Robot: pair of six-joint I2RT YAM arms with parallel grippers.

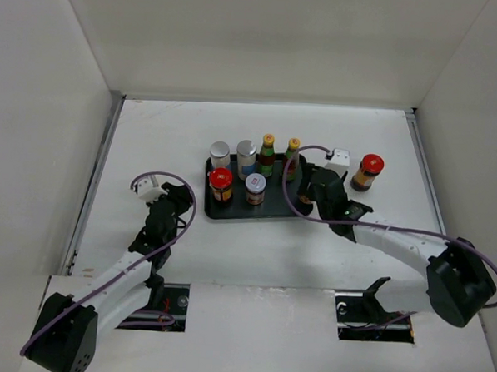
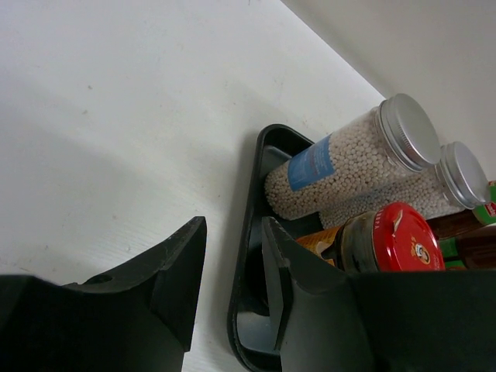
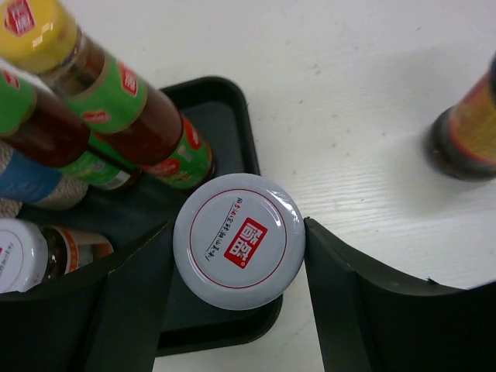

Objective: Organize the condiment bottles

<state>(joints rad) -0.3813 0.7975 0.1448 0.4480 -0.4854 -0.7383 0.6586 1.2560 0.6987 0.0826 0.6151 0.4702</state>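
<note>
Six condiment bottles (image 1: pixel 247 157) stand in the black rectangular tray (image 1: pixel 272 212). My right tool (image 3: pixel 239 229) pinches a short silver-lidded jar (image 3: pixel 239 244) at its corner. My left tool (image 2: pixel 232 232) is spread, and one red-capped jar (image 1: pixel 367 171), middle right, is not yet in.

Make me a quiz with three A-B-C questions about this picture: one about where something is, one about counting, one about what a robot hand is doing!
1. Where is the red-capped jar that stands alone? A on the table, right of the tray; B inside the tray; C on another jar.
2. How many yellow-capped bottles are there? A one; B two; C four.
3. What is the left gripper doing? A squeezing a bottle; B lifting a lid; C open, holding nothing.
Answers: 1 A, bare table surrounds it. 2 B, both stand at the tray's back. 3 C, its fingers are apart, gripping nothing.
</note>
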